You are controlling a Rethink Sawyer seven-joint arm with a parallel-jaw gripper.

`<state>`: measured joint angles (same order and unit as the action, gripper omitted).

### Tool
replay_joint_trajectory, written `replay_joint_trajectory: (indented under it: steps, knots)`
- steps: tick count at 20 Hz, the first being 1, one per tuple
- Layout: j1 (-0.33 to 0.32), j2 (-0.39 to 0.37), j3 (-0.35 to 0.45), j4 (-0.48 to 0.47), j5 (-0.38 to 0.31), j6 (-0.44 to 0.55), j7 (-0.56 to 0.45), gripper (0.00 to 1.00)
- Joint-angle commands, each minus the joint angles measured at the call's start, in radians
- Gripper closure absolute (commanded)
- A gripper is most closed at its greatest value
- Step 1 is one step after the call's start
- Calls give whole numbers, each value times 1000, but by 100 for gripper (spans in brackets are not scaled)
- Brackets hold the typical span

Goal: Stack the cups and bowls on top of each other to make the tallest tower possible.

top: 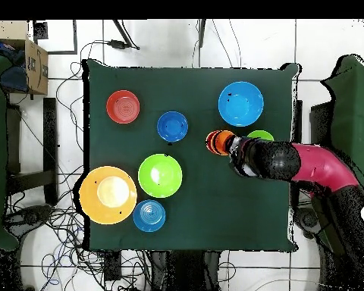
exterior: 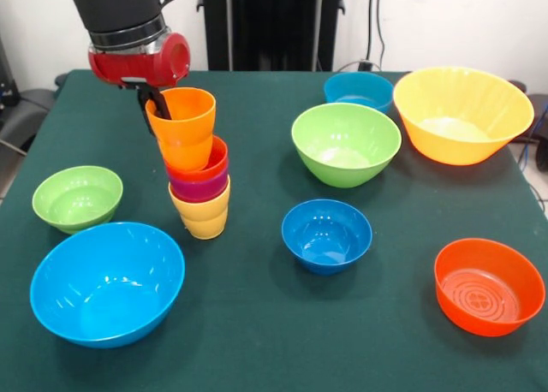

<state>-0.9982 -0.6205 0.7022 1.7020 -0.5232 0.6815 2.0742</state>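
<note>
The tower (exterior: 199, 169) stands left of centre in the front view: a yellow cup (exterior: 204, 219) as base, then a purple one (exterior: 199, 189), a red-orange one (exterior: 201, 165), and an orange-yellow cup (exterior: 184, 127) on top, leaning left. My gripper (exterior: 154, 109) pinches that top cup's far-left rim, with one finger (exterior: 162, 106) inside the cup. In the overhead view the tower (top: 218, 142) shows just off the arm's end (top: 246, 157). Bowls lie loose around it: dark blue (exterior: 326, 234), large light blue (exterior: 107, 282), and small green (exterior: 77, 197).
A medium green bowl (exterior: 346, 143), a teal bowl (exterior: 358, 91) and a big orange-yellow bowl (exterior: 462, 114) sit at the back right. An orange-red bowl (exterior: 489, 285) is at the front right. All stand upright on the green table (exterior: 257, 323).
</note>
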Motion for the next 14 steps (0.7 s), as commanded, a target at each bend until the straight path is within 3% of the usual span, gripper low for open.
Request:
replay_joint_trajectory:
  steps: [1,14]
  knots:
    - [17,-10,22,32,-70,108,-273,100]
    - [49,23,22,42,-76,51,-212,100]
